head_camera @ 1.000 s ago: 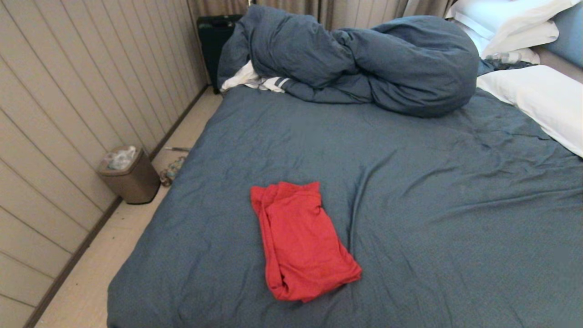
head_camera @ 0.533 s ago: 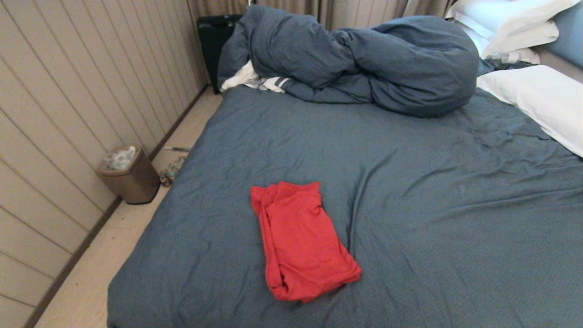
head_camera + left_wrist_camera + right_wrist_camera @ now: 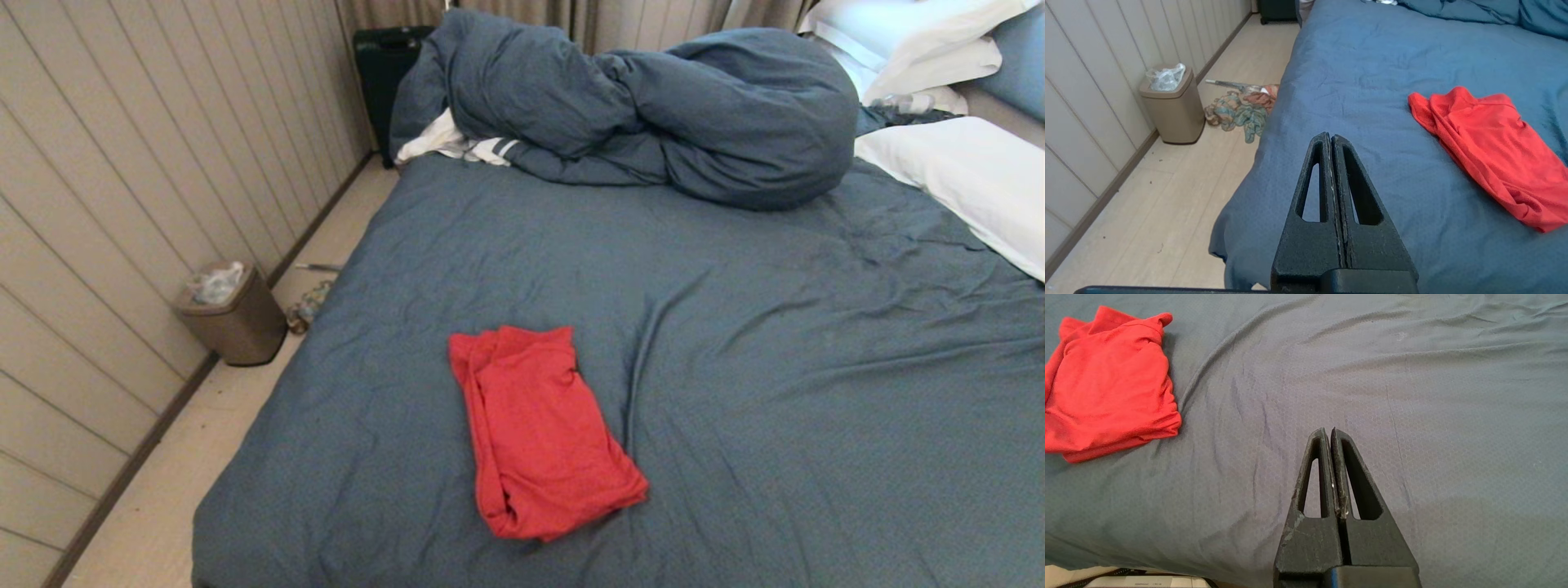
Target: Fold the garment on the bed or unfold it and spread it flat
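Two grippers I read as pressed together and empty: my left gripper (image 3: 1330, 139) hangs over the bed's (image 3: 735, 327) near-left edge, the folded red garment (image 3: 539, 433) lies centre-front on the sheet, my right gripper (image 3: 1328, 432) hangs above bare sheet to the right of it.

No lettering, label, brand, number or sign can be read anywhere: the folded red garment (image 3: 543, 433) at the lower centre of the head view shows only plain fabric with no print facing up.
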Motion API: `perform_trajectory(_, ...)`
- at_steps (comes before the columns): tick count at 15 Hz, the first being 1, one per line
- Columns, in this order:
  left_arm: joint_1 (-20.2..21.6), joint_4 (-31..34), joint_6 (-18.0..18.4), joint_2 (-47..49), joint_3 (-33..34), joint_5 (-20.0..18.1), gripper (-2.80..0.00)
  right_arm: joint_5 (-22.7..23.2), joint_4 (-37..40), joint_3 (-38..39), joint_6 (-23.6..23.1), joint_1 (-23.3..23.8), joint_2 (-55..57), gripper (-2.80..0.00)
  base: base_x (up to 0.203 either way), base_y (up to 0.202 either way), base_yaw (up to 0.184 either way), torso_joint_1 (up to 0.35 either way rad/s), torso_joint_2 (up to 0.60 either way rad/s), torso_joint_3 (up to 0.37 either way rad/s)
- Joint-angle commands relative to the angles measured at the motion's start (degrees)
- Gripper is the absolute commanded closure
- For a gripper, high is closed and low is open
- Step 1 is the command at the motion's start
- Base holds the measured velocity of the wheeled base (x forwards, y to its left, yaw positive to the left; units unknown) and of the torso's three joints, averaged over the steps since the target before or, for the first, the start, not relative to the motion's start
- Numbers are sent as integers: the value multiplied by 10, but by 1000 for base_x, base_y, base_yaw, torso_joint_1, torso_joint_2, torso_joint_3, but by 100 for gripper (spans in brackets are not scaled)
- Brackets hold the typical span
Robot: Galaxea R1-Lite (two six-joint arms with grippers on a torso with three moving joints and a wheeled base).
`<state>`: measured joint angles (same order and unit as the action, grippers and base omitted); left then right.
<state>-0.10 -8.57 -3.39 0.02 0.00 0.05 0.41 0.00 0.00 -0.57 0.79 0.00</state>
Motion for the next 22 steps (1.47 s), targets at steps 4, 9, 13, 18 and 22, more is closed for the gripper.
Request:
perform_trajectory(4, 0, 0, 0, 2, 23, 0, 0, 0, 0, 1, 0, 0, 0, 0, 0, 0, 0, 0, 0, 0)
perform_trajectory(9, 0, 0, 0, 2, 23, 0, 0, 0, 0, 1, 0, 0, 0, 0, 0, 0, 0, 0, 0, 0)
perform_trajectory(13, 0, 0, 0, 2, 23, 0, 0, 1, 0, 1, -4, 0, 0, 0, 0, 0, 0, 0, 0, 0)
perform_trajectory(18, 0, 0, 0, 2, 23, 0, 0, -2, 0, 1, 4, 0, 1, 0, 0, 0, 0, 0, 0, 0)
perform_trajectory(22, 0, 0, 0, 2, 23, 0, 0, -2, 0, 1, 5, 0, 1, 0, 0, 0, 0, 0, 0, 0)
